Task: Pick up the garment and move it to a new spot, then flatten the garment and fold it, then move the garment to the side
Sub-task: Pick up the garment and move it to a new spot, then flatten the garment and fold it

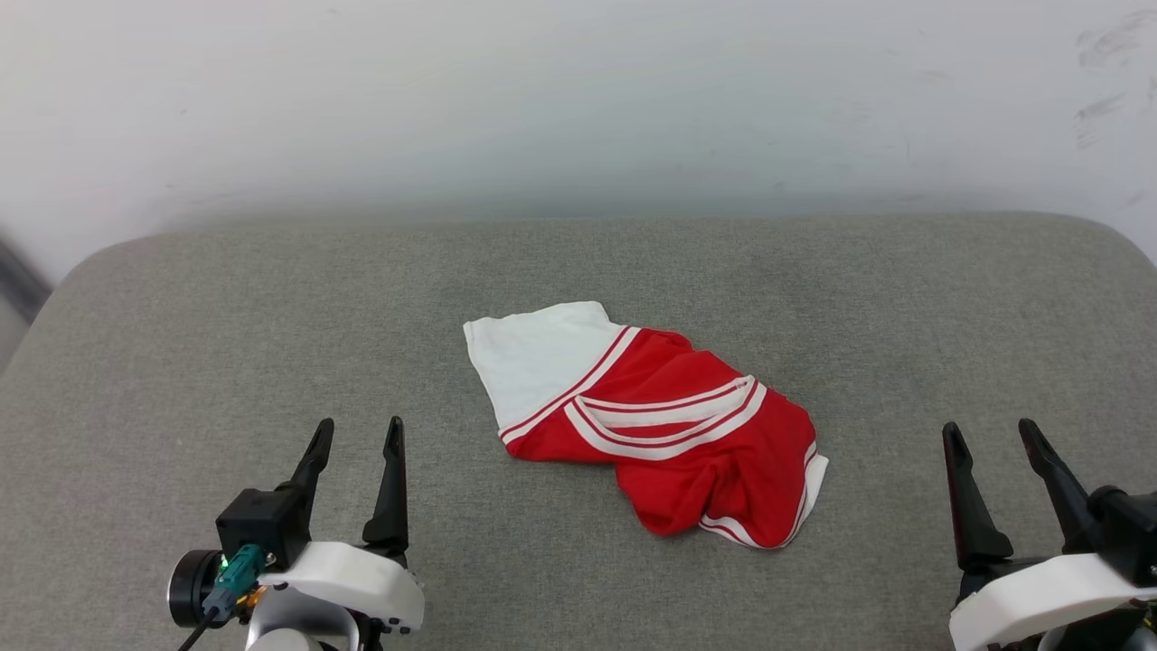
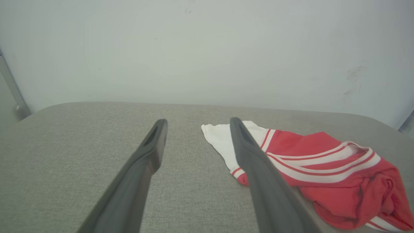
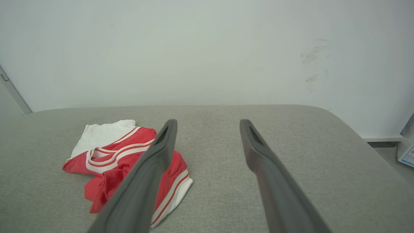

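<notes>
Judging progress at this moment: no step of the task looks begun. The red jersey (image 1: 669,434) lies crumpled in a loose heap near the middle of the grey fabric-covered desk (image 1: 181,362), one white sleeve (image 1: 538,357) spread toward the far left, the striped collar trim folded across the top, the body bunched under itself at the near right. No chest lettering is visible in this lie. Left claw (image 1: 359,425) sits at the near left, fingers spread apart, holding nothing, well apart from the cloth. Right claw (image 1: 990,428) sits at the near right, likewise parted and empty, also clear of the jersey. Neither touches fabric. Outstanding, by my reading: the pick-up and move to a new spot, the flattening, the fold, and the final shift to the side. Plenty of bare desk on both flanks for the relocation.
</notes>
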Robot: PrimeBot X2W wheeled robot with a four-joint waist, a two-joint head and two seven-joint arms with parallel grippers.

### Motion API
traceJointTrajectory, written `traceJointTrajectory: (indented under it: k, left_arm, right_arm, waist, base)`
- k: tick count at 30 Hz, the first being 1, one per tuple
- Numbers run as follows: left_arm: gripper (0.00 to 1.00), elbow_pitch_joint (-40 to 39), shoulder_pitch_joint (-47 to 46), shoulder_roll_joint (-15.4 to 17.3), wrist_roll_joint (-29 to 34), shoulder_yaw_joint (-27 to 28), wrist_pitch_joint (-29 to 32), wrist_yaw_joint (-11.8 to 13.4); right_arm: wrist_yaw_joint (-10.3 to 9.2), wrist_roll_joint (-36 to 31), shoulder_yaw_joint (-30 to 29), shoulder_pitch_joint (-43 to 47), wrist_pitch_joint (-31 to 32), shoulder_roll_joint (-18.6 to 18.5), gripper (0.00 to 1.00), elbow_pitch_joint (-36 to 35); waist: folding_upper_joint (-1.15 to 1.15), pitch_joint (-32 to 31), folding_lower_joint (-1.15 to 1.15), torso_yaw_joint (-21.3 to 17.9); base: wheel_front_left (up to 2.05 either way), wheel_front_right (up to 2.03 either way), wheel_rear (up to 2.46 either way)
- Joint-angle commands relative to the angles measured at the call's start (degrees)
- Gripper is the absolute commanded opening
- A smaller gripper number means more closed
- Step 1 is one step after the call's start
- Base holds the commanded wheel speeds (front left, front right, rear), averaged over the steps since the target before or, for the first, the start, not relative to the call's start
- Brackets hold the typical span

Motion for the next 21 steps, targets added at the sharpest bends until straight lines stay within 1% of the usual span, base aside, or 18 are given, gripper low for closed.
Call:
traceJointTrajectory:
  k: [1, 10, 15, 19, 21]
  left_arm:
    - [1.00, -0.25, 0.57, 0.12, 0.12, 0.07, 0.10, 0.29]
    - [1.00, -0.64, 0.65, 0.64, 0.49, -0.22, 0.43, 1.27]
    - [1.00, -1.25, -0.31, 0.87, 0.89, -0.70, 0.56, 1.40]
    - [1.00, -2.37, -1.39, 1.03, 1.49, -1.12, 0.62, 1.55]
    - [1.00, -2.98, -1.82, 0.98, 1.79, -1.38, 0.66, 1.57]
  right_arm:
    - [-0.02, -0.36, -0.02, 0.65, 0.17, 0.06, 1.00, -0.44]
    - [-0.02, 0.12, -0.39, 1.03, 1.26, 0.06, 1.00, -0.99]
    - [-0.02, -0.23, -2.83, -0.32, 2.78, 0.05, 1.00, -0.51]
    - [-0.02, -1.46, -4.14, -2.14, 6.96, 0.00, 1.00, 0.29]
    - [-0.03, -1.43, -4.12, -3.56, 9.80, -1.09, 1.00, 0.49]
  waist:
    - [0.00, 0.01, 0.00, -0.02]
    - [0.00, -0.16, 0.00, -0.23]
    - [0.00, 0.03, 0.00, 0.49]
    - [0.00, 0.77, 0.00, 2.22]
    - [0.00, 1.48, 0.00, 3.25]
  base:
    - [0.00, 0.00, 0.00]
    - [0.00, 0.00, 0.00]
    - [0.00, 0.00, 0.00]
    - [0.00, 0.00, 0.00]
    - [0.00, 0.00, 0.00]
